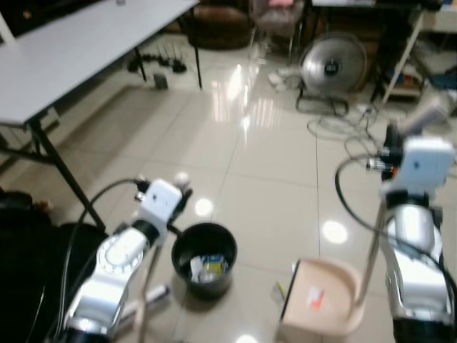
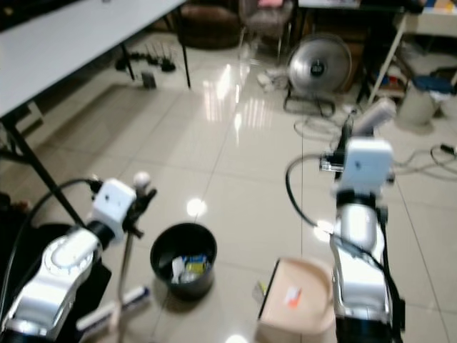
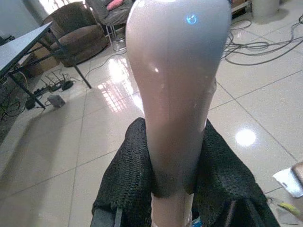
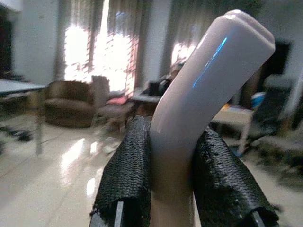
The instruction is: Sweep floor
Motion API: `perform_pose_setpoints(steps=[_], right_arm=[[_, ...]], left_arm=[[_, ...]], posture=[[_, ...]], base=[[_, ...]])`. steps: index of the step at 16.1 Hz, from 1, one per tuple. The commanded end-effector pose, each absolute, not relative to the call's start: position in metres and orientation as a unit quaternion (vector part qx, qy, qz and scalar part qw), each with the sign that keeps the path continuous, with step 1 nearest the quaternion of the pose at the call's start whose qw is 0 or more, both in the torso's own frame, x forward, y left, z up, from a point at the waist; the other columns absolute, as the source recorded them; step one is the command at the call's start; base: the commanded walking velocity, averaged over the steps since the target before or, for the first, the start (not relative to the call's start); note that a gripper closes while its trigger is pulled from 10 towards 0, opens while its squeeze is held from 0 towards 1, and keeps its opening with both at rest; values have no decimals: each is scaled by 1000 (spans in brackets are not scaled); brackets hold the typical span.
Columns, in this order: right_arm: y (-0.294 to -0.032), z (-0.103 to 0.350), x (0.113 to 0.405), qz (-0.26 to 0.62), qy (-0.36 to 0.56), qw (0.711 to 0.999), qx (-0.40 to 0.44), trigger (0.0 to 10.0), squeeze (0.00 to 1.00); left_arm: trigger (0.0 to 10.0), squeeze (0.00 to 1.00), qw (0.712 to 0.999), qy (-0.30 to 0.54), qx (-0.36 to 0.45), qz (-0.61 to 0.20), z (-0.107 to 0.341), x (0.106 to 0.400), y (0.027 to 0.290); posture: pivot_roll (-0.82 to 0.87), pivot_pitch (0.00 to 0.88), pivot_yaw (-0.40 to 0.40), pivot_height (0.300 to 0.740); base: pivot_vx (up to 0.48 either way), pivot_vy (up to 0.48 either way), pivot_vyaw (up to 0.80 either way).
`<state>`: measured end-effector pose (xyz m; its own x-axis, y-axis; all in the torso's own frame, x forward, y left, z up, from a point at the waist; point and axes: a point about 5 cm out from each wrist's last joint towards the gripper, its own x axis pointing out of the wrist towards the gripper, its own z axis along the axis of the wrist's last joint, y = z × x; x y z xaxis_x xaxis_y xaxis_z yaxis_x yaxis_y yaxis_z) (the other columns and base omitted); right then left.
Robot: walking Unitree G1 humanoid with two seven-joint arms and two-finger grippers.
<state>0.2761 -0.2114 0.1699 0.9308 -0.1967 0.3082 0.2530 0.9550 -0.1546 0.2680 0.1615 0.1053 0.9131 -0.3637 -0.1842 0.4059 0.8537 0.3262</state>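
Observation:
My left gripper is shut on the pale broom handle, whose rounded tip sticks up between the black fingers. The stick runs down to the broom head on the floor beside a black bin with litter inside. My right gripper is shut on the dustpan's long handle, black pads pressing both sides. The beige dustpan rests on the tiles right of the bin, an orange scrap in it. A small piece of litter lies at its left edge.
A white folding table with black legs stands at the left. A floor fan and loose cables lie ahead on the right. A brown armchair is at the back. Something dark sits by my left side.

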Motion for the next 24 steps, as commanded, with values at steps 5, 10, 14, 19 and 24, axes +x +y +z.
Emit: perform_pose_setpoints(steps=[5, 10, 14, 19, 24], right_arm=[[-190, 154, 285, -44, -136, 987, -78, 10000, 0], [-183, 132, 283, -31, -106, 990, -82, 10000, 0], [-192, 126, 280, -44, -95, 993, -54, 10000, 0], [-193, 126, 274, -23, -92, 995, 4, 7098, 0], [-194, 125, 273, -43, -89, 995, 4, 10000, 0]], left_arm=[[10000, 0, 958, 50, 195, -203, 111, 264, 166], [10000, 0, 959, 51, 190, -207, 111, 263, 164], [10000, 0, 959, 47, 187, -208, 112, 266, 160], [10000, 0, 960, 38, 178, -211, 115, 274, 153], [10000, 0, 975, 33, 139, -171, 121, 291, 152]], posture=[[18, 0, 12, 740], [19, 0, 5, 740], [16, 0, 10, 740], [-2, 0, 20, 740], [-8, 0, 22, 740]], base=[[0, -299, 0], [0, -299, 0], [0, -298, 0], [0, -300, 0], [0, -120, 0]])
